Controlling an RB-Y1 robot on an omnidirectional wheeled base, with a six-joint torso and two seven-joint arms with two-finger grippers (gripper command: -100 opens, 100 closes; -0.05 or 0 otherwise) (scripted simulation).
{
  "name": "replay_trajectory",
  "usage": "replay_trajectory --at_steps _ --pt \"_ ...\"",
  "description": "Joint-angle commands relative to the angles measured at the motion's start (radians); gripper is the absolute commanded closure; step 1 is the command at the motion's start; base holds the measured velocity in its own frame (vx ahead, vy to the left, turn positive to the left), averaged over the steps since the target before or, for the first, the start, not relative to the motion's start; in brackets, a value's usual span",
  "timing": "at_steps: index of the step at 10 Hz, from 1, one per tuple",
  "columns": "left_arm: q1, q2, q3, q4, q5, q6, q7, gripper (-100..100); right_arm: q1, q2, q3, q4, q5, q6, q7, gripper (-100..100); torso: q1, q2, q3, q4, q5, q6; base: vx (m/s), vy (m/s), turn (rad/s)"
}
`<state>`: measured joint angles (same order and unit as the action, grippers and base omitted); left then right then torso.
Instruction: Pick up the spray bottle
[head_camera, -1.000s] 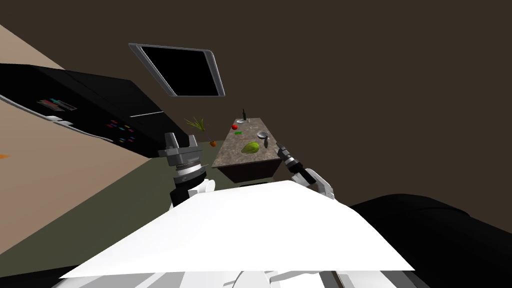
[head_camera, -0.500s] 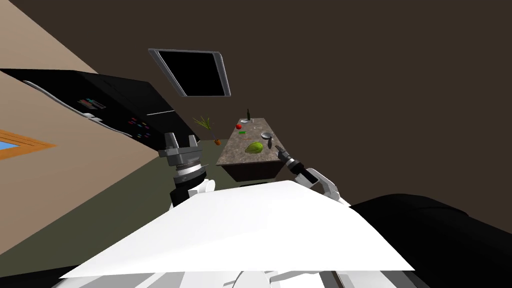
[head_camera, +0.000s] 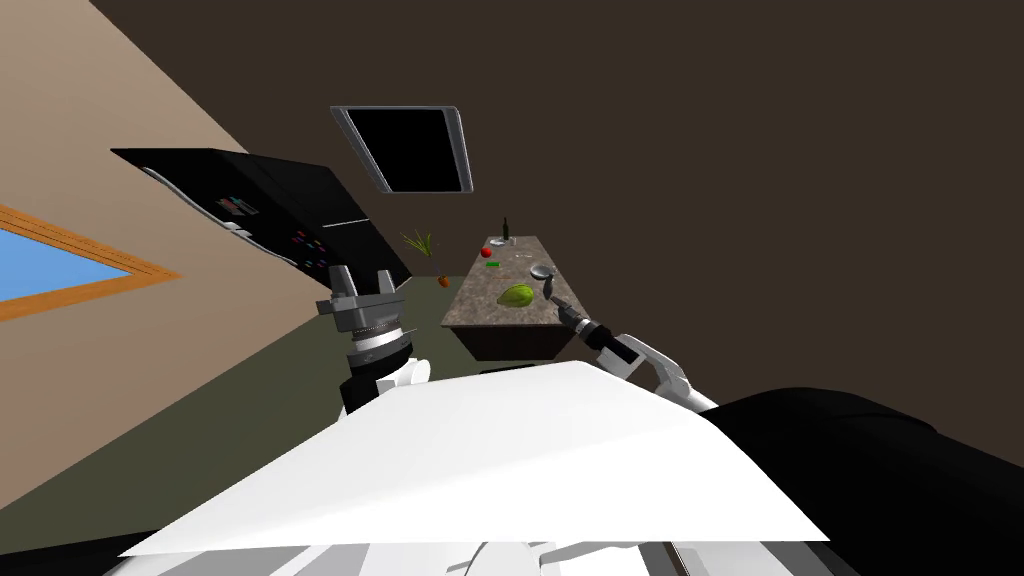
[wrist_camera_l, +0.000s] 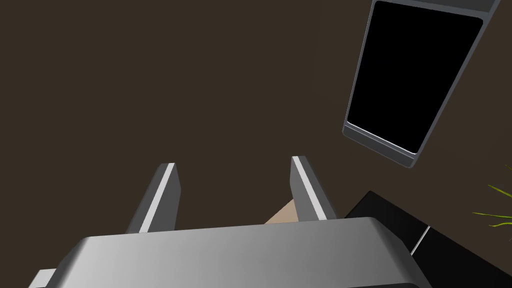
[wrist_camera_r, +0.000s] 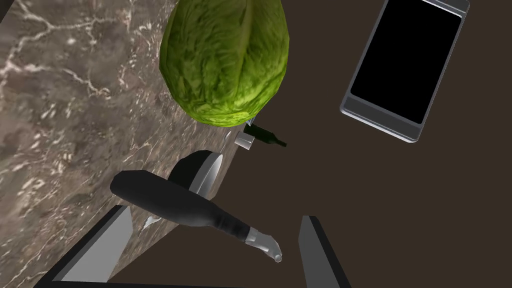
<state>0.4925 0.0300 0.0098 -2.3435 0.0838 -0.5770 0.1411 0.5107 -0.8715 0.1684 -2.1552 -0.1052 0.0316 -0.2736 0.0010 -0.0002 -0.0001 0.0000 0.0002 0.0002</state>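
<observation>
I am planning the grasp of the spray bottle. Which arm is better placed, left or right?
Right. The open right pincer points at the dark spray bottle on the counter edge, which shows between its fingers. The left pincer, also open, faces a wall.

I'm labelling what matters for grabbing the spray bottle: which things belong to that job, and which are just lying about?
Job: spray bottle, right claw (open), marbled counter.
Lying about: lettuce, round grey dish, dark green bottle, red fruit, left claw (open).
</observation>
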Motion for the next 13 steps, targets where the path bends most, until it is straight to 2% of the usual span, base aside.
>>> replay_trajectory --at_steps 1,2,3,6,7,10,13 --pt "0.000 0.000 0.000 0.000 0.000 0.000 0.000 0 0.003 -0.045 0.004 0.006 -0.006 0.013 -0.005 -100 0.000 0.000 0.000 0.000 0.000 0.000 0.006 0.016 0.105" --pt "0.000 0.000 0.000 0.000 0.000 0.000 0.000 0 0.003 -0.078 0.014 0.019 -0.018 0.040 -0.013 -100 0.000 0.000 0.000 0.000 0.000 0.000 0.004 0.024 0.195" --pt "0.000 0.000 0.000 0.000 0.000 0.000 0.000 0 0.003 -0.101 0.014 0.019 -0.018 0.040 -0.013 -100 0.000 0.000 0.000 0.000 0.000 0.000 0.002 0.016 0.104" --pt "0.000 0.000 0.000 0.000 0.000 0.000 0.000 0 0.000 -0.195 0.035 0.050 -0.041 0.091 -0.026 -100 0.000 0.000 0.000 0.000 0.000 0.001 -0.001 0.017 0.155" --pt "0.000 0.000 0.000 0.000 0.000 0.000 0.000 0 0.000 -0.212 0.035 0.050 -0.041 0.091 -0.026 -100 0.000 0.000 0.000 0.000 0.000 0.000 0.000 0.012 0.106" --pt "0.000 0.000 0.000 0.000 0.000 0.000 0.000 0 -0.006 -0.299 0.055 0.088 -0.064 0.140 -0.035 -100 0.000 0.000 0.000 0.000 0.000 0.001 -0.002 0.013 0.165" --pt "0.000 0.000 0.000 0.000 0.000 0.000 0.000 0 -0.011 -0.373 0.064 0.109 -0.074 0.164 -0.038 -100 0.000 0.001 0.000 0.000 0.000 0.000 -0.004 0.013 0.125"
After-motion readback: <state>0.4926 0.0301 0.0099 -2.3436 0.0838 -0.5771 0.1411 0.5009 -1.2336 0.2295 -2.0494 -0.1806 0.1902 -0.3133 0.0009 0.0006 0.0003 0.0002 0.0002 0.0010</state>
